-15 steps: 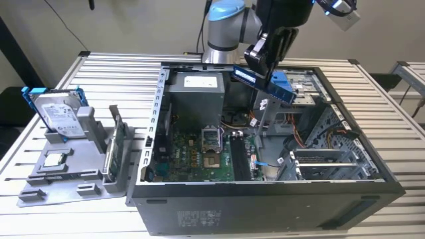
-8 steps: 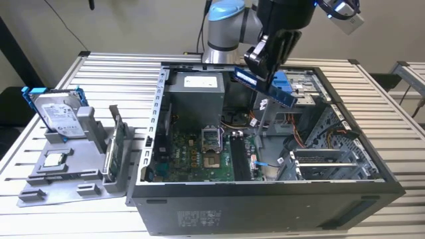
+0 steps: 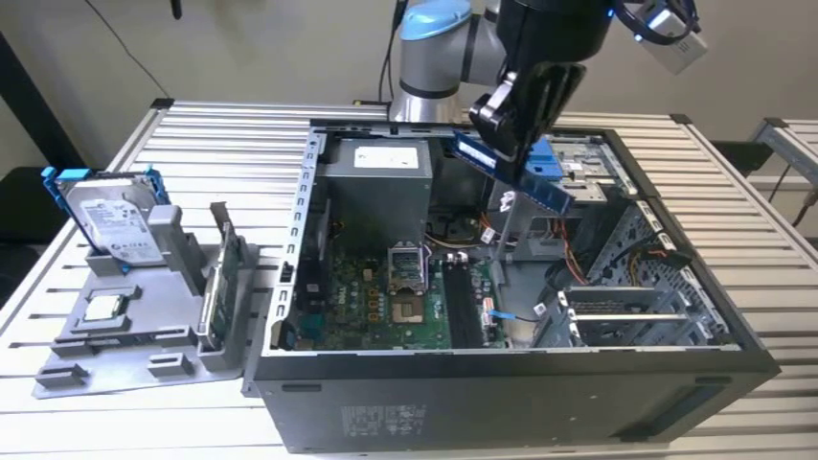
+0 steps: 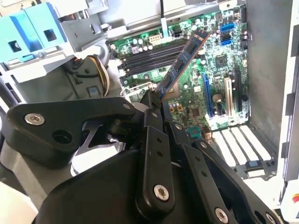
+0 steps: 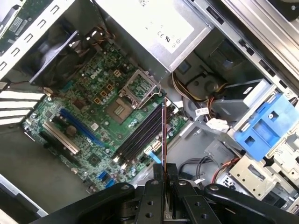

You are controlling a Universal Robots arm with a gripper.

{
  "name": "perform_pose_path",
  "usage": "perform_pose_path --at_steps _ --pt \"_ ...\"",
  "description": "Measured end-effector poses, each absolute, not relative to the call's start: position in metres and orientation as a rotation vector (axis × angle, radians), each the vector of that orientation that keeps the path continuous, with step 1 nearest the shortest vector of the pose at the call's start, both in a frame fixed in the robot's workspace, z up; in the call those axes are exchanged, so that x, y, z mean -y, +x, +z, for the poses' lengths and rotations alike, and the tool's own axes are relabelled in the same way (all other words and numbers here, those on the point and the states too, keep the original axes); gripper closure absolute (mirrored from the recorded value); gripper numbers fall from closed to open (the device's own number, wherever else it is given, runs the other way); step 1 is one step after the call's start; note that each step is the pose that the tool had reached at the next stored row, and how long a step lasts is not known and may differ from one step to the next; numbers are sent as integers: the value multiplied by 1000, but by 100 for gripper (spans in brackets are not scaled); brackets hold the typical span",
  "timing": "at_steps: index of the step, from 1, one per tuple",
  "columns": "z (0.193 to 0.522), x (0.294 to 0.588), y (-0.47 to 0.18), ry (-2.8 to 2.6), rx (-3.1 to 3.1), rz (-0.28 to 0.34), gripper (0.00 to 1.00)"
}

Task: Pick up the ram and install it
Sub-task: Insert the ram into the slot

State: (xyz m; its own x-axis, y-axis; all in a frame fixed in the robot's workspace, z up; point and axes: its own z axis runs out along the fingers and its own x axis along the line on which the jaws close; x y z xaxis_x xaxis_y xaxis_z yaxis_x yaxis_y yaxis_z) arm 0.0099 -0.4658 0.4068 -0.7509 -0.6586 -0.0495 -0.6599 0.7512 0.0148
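Observation:
My gripper (image 3: 509, 144) is shut on the ram (image 3: 534, 184), a long narrow dark stick that hangs tilted in the air over the open computer case (image 3: 511, 383). In the second wrist view the ram (image 4: 183, 60) sticks out from the black fingers (image 4: 153, 114) over the green motherboard (image 4: 219, 70). In the first wrist view the ram (image 5: 163, 133) shows edge-on, held between the fingertips (image 5: 158, 171), well above and at a clear angle to the black memory slots (image 5: 138, 137). The ram does not touch the slots (image 4: 152, 53).
A power supply (image 3: 377, 182), the processor socket (image 5: 119, 109), cables (image 5: 208, 123) and a blue drive bracket (image 5: 264, 126) surround the slots inside the case. At the exterior view's left a grey tray (image 3: 128, 359) holds a hard drive (image 3: 109, 220) and a green board (image 3: 228, 283) on edge.

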Motion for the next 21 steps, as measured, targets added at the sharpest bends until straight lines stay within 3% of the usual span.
perform_pose_path --at_steps 21 --pt "407 471 10 -933 -2955 45 85"
